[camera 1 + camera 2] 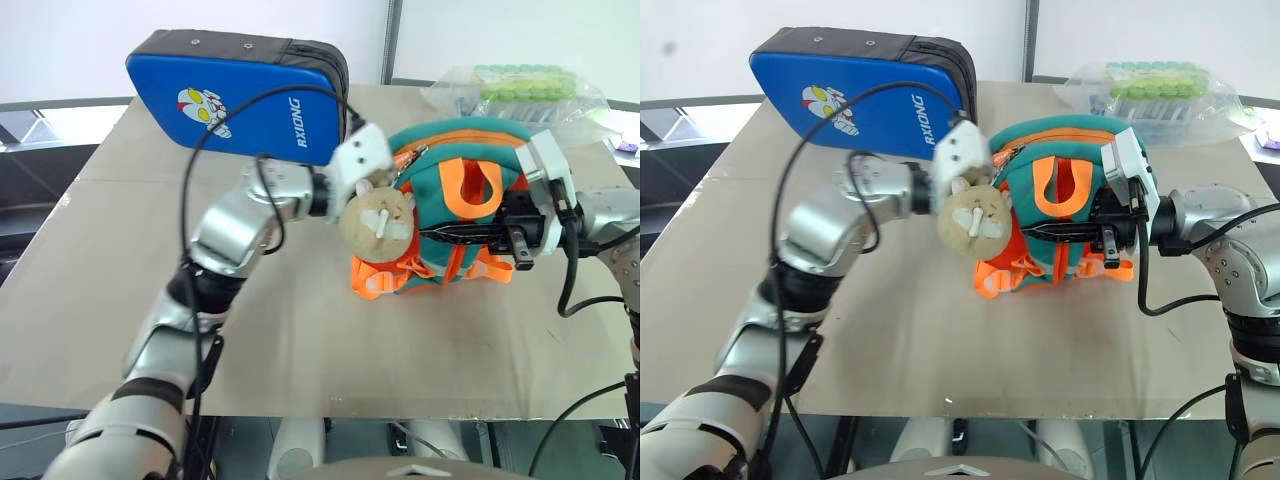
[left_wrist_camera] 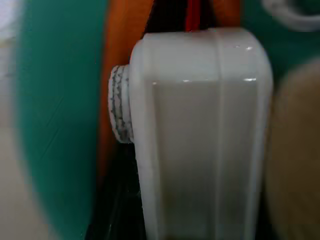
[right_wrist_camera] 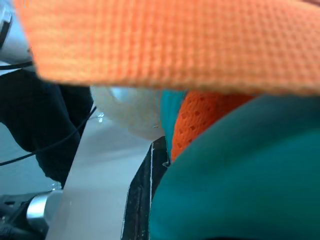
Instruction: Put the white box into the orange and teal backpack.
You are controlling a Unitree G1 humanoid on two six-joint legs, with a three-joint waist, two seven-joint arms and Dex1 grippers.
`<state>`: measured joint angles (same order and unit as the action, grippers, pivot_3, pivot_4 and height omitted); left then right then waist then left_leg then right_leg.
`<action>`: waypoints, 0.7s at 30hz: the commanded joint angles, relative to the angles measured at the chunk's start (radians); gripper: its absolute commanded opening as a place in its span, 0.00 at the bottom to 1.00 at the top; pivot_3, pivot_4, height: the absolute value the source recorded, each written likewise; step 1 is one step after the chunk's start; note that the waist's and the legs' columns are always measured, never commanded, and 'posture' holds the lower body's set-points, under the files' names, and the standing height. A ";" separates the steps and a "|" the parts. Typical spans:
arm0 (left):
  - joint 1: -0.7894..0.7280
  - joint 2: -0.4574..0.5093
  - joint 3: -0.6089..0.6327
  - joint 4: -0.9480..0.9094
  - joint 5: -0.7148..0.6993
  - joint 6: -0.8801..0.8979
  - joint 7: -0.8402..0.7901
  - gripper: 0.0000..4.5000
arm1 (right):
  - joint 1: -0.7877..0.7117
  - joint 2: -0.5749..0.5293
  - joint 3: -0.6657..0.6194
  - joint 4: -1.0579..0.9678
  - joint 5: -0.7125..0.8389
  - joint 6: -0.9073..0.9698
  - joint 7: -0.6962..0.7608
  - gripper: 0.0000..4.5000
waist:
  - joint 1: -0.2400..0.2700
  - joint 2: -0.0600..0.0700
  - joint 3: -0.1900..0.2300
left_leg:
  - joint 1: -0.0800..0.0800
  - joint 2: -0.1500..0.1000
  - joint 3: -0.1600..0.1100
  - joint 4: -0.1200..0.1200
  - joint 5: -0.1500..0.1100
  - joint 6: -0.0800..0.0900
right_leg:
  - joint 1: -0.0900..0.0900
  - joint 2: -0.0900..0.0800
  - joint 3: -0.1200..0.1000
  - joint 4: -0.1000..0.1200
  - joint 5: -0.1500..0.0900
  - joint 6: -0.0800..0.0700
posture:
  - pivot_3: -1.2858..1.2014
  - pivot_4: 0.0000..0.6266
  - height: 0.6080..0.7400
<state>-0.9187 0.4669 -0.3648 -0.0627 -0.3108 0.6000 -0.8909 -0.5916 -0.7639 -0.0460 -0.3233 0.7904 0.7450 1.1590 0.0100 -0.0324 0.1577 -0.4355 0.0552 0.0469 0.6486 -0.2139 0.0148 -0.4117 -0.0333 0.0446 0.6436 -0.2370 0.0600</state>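
The orange and teal backpack (image 1: 455, 140) stands upright at the table's middle right, its tan plush animal (image 1: 375, 225) hanging at its left front. My left gripper (image 1: 378, 172) reaches in from the left to the backpack's upper left edge, just above the plush. It is shut on the white box (image 2: 200, 150), whose far end points at the dark gap between teal and orange fabric. In the eye views the box is hidden behind my left wrist. My right gripper (image 1: 455, 235) comes in from the right and is shut on the backpack's front fabric by an orange strap (image 3: 165, 45).
A blue padded case (image 1: 240, 95) with a cartoon figure stands at the back left, close behind my left wrist. A clear plastic container (image 1: 520, 88) with green items lies at the back right. The tan table (image 1: 300, 340) stretches bare toward the front edge.
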 commanded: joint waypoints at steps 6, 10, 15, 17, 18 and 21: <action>0.107 0.162 0.416 -0.068 -0.331 0.209 -0.098 0.73 | 0.021 0.049 -0.012 0.057 -0.092 -0.062 -0.127 0.00 | -0.042 0.001 0.000 | 0.003 0.002 -0.001 -0.003 0.000 0.000 | -0.001 0.002 0.002 0.002 0.000 -0.001 | 0.52 0.24 1.00; 0.156 0.303 0.627 -0.063 -0.619 0.526 -0.133 0.73 | 0.029 0.076 -0.014 0.067 -0.082 -0.066 -0.138 0.00 | -0.044 0.001 0.000 | 0.002 0.001 -0.001 -0.002 0.000 0.000 | 0.000 0.000 0.001 0.002 0.000 0.000 | 0.52 0.24 1.00; 0.215 0.259 0.689 -0.149 -0.828 0.716 0.009 0.73 | 0.010 0.099 -0.006 0.051 -0.068 -0.056 -0.150 0.00 | -0.022 0.000 0.000 | 0.002 0.000 -0.001 0.001 0.000 0.000 | 0.002 -0.002 0.000 0.002 0.000 0.001 | 0.52 0.24 1.00; 0.212 0.180 0.694 -0.153 -0.894 0.768 0.133 0.73 | -0.003 0.106 -0.002 0.045 -0.064 -0.047 -0.156 0.00 | -0.015 0.000 0.000 | 0.002 0.000 -0.003 0.001 0.000 0.000 | 0.003 -0.002 -0.002 0.002 0.000 0.001 | 0.52 0.24 1.00; 0.211 0.138 0.693 -0.154 -0.930 0.784 0.192 0.73 | -0.009 0.108 0.001 0.043 -0.064 -0.044 -0.157 0.00 | -0.015 0.000 0.000 | 0.003 0.000 -0.003 0.002 0.000 0.000 | 0.003 -0.002 -0.002 0.003 0.000 0.001 | 0.52 0.24 1.00; 0.210 0.010 0.668 -0.149 -0.966 0.794 0.372 0.73 | -0.018 0.104 0.006 0.031 -0.056 -0.029 -0.155 0.00 | -0.018 0.000 0.000 | 0.003 0.000 -0.003 0.002 0.000 0.000 | 0.003 -0.002 -0.001 0.004 0.000 0.001 | 0.52 0.24 1.00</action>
<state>-0.6948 0.4823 0.3032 -0.1865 -1.2406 1.3887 -0.5817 -0.5804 -0.6572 -0.0319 -0.2535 0.7124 0.7184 1.0013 -0.0082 -0.0327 0.1578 -0.4322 0.0551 0.0439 0.6507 -0.2139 0.0147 -0.4089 -0.0347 0.0436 0.6481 -0.2370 0.0604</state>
